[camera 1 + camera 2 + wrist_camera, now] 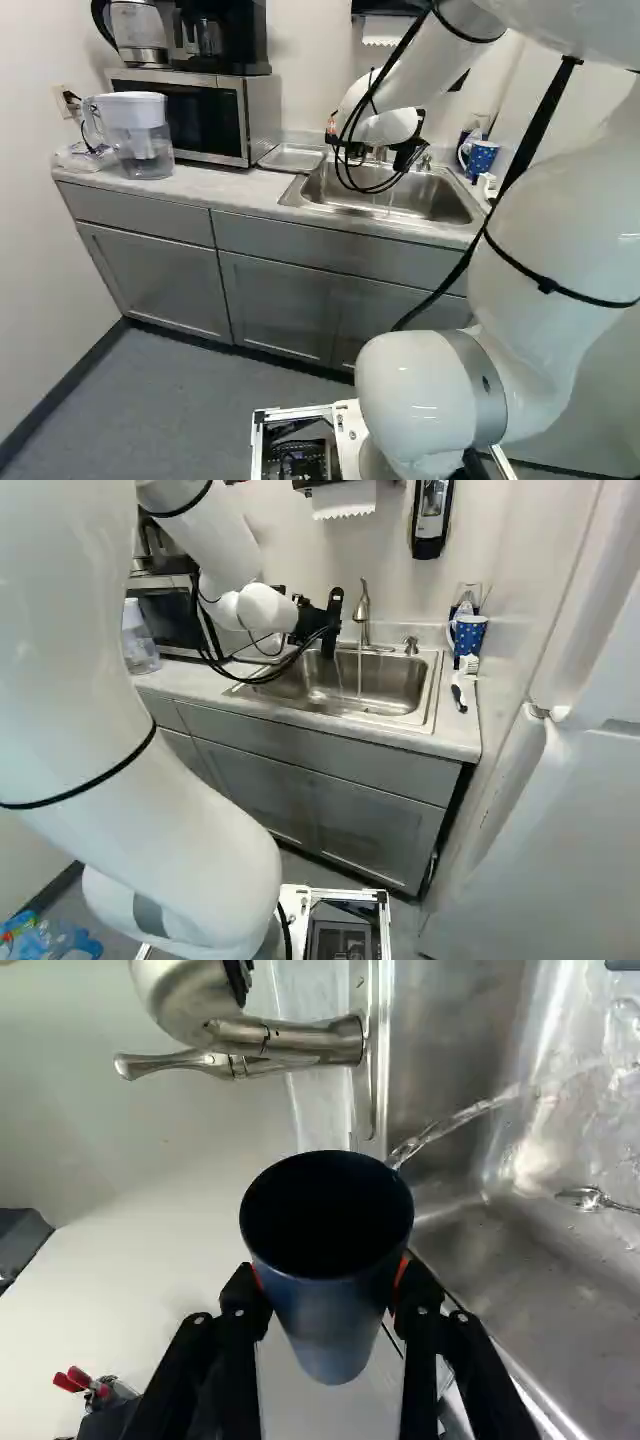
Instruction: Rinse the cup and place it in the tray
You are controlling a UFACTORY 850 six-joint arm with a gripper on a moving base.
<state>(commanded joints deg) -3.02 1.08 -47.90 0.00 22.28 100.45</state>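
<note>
Jaws clamped on dark cup [328,1310], arm [215,545] outstretched near faucet [362,608]

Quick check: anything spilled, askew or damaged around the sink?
Nothing stands out. The gripper holds the dark cup, and running water lands in the sink, as rinsing calls for; no spill or damage shows.

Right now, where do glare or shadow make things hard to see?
Wrist view: glare patches the steel sink, and the cup is almost black inside, hiding detail. Left base view: only small highlights on the glossy white arm.
</note>
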